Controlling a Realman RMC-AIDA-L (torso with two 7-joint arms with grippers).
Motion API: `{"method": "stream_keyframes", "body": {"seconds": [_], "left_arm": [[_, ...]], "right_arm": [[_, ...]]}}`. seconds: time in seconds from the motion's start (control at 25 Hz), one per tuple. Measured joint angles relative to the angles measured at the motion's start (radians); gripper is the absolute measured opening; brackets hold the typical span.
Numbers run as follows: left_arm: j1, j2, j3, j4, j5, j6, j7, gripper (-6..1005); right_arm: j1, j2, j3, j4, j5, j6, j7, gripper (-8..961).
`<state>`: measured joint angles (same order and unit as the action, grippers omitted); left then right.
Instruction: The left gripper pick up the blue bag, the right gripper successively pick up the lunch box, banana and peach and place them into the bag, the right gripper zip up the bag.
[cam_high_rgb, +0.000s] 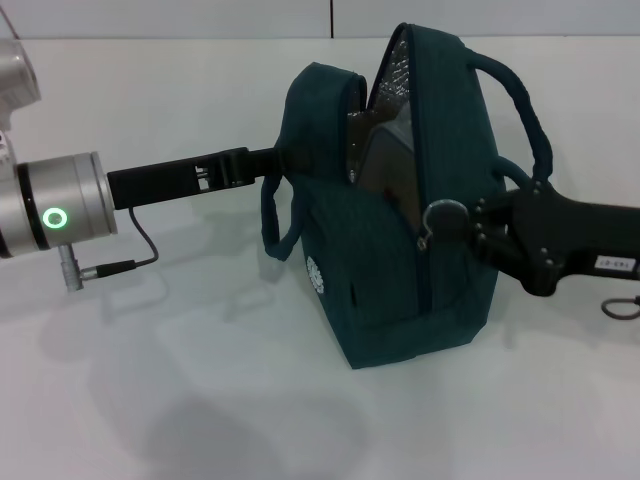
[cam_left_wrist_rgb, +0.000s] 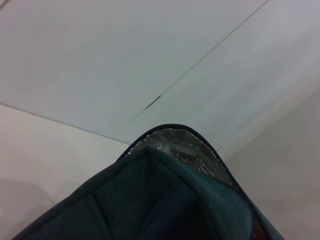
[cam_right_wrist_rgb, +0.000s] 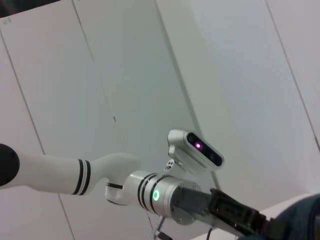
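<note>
Head view: dark blue fabric insulated bag (cam_high_rgb: 400, 270) stands upright on the white table (cam_high_rgb: 180, 400), about centre, slightly right. Its top is part open, silver foil lining (cam_high_rgb: 395, 70) showing at the far upper edge, a dark item inside, too dim to identify. Zipper runs down the near-right face. Left gripper (cam_high_rgb: 272, 162) reaches in from the left, black fingers clamped on the bag's left upper side. A loose blue strap handle (cam_high_rgb: 278, 222) hangs just below that grip. Right gripper (cam_high_rgb: 448, 222) comes in from the right, its tips at the zipper line around mid-height of the bag, touching the small round metal zipper pull (cam_high_rgb: 428, 238); its fingers are closed on it. A second blue handle (cam_high_rgb: 520, 110) arches over the bag's right side above the right arm.

Left wrist view: close on the bag's open top (cam_left_wrist_rgb: 165, 195), foil lining (cam_left_wrist_rgb: 180, 142) visible under the rim; own fingers not shown.

Right wrist view: shows the left arm (cam_right_wrist_rgb: 165, 195) with green ring light and its wrist camera (cam_right_wrist_rgb: 197, 147), bag corner (cam_right_wrist_rgb: 300, 220) at the edge; own fingers not shown.
</note>
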<state>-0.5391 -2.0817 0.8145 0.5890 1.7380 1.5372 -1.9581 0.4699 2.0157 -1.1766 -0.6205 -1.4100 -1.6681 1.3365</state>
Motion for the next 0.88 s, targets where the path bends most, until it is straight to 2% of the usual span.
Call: {"method": "stream_keyframes", "body": {"seconds": [0.28, 0.52, 0.72, 0.88], "left_arm": [[0.0, 0.002, 0.0, -0.01, -0.025, 0.0, 0.049, 67], [0.011, 0.022, 0.0, -0.07, -0.151, 0.013, 0.211, 67], [0.067, 0.023, 0.0, -0.076, -0.222, 0.078, 0.384, 348], [0.137, 0.005, 0.0, -0.103, -0.253, 0.16, 0.583, 533]], "right_arm": [[0.056, 0.003, -0.012, 0.009, -0.004, 0.009, -0.003, 7], [0.089, 0.002, -0.038, 0.037, -0.011, 0.05, 0.005, 7], [0.096, 0.001, -0.033, 0.038, 0.012, 0.062, 0.01, 7], [0.124, 0.0, -0.031, 0.038, 0.053, 0.063, 0.013, 7]]}}
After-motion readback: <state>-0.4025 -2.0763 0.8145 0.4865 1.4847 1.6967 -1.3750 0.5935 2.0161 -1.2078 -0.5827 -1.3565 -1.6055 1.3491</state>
